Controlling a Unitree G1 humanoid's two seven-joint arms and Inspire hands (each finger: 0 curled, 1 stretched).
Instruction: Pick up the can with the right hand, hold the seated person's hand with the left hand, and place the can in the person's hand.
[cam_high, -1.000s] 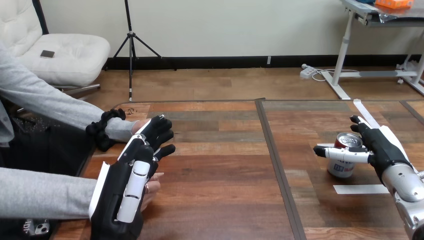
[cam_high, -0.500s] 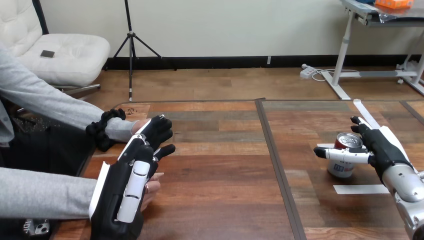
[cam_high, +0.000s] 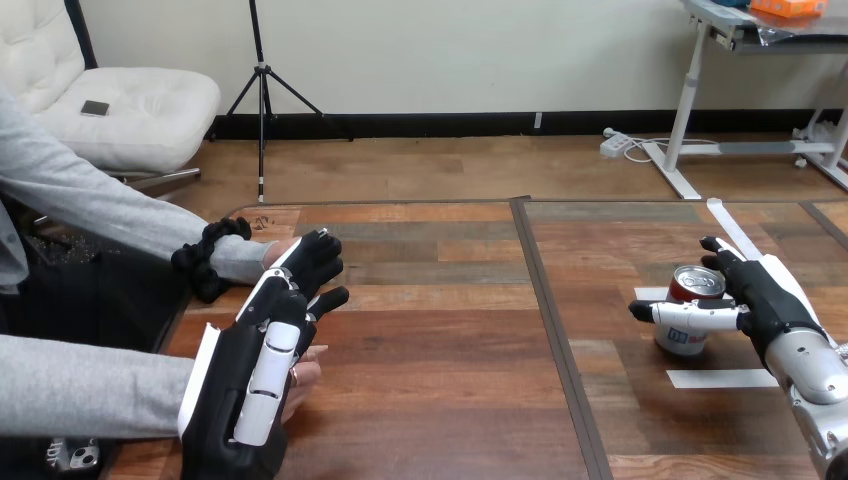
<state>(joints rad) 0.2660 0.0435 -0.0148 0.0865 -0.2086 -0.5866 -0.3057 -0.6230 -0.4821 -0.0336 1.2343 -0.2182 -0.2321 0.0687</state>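
Observation:
A red, white and blue can (cam_high: 685, 335) stands upright on the right half of the wooden table (cam_high: 450, 330). My right hand (cam_high: 765, 295) is round it, with the thumb (cam_high: 680, 313) across its front and the fingers (cam_high: 722, 258) behind its rim. At the left, my left hand (cam_high: 265, 345) lies over the person's hands. Its dark fingers (cam_high: 315, 260) curl over the person's upper hand (cam_high: 277, 250), which is mostly hidden. The person's lower hand (cam_high: 304, 375) peeks out under my palm.
A white tape strip (cam_high: 720, 378) lies on the table just in front of the can, and another (cam_high: 735, 230) runs behind my right hand. A dark seam (cam_high: 550, 330) divides the tabletop. A black scrunchie (cam_high: 205, 255) sits on the person's upper wrist.
My right thumb has slid slightly lower across the can's front. The left hand and the person's hands have stayed in place.

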